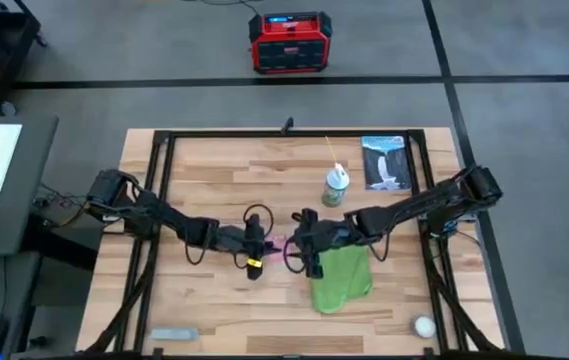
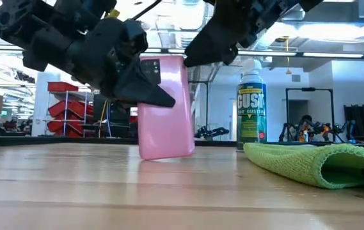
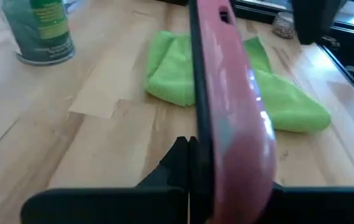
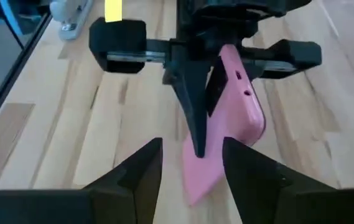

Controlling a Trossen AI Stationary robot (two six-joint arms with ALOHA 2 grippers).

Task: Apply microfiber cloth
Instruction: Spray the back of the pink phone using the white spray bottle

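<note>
Behind the pink phone, microfiber cloth partly hidden.

You are looking at a robotics lab or workshop. Your wooden butcher-block counter sits in a black metal frame on a grey concrete floor crossed by dark lines. A red and black portable power unit stands on that floor beyond the counter. From counter height you see red storage bins on racks, bright ceiling lights, and other black robot arms on stands across the open room. A duster spray can stands on the counter
</note>
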